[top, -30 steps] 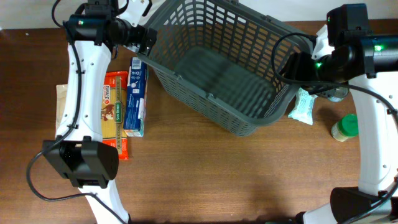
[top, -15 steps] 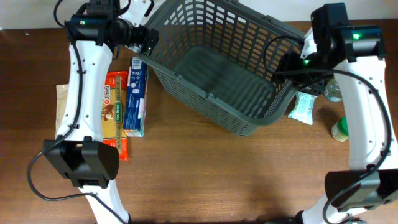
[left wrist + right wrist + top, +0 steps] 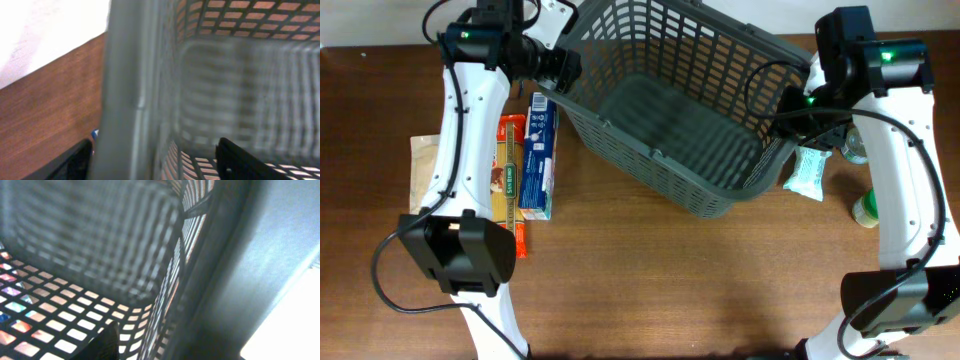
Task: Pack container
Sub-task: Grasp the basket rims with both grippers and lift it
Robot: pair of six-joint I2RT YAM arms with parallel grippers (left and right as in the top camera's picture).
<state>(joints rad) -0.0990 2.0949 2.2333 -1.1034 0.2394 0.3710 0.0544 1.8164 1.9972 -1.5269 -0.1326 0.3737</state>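
Note:
The container, a large dark grey lattice basket (image 3: 670, 110), stands at the back middle of the table, and nothing shows inside it. My left gripper (image 3: 563, 66) is open and straddles the basket's left rim. In the left wrist view the rim (image 3: 132, 100) runs between my two fingers (image 3: 155, 162), with a gap on the inner side. My right gripper (image 3: 796, 106) is at the basket's right rim. In the right wrist view one finger shows inside the wall (image 3: 190, 280), apart from it. The other finger is hidden behind the rim.
A blue box (image 3: 538, 155), an orange pasta packet (image 3: 506, 160) and a brown pouch (image 3: 420, 170) lie left of the basket. A teal packet (image 3: 808, 172), a green-lidded jar (image 3: 872, 206) and a clear item (image 3: 855, 150) are to its right.
My right arm moved down at the basket's right rim. My left gripper shifted right onto the left rim. The basket has not moved.

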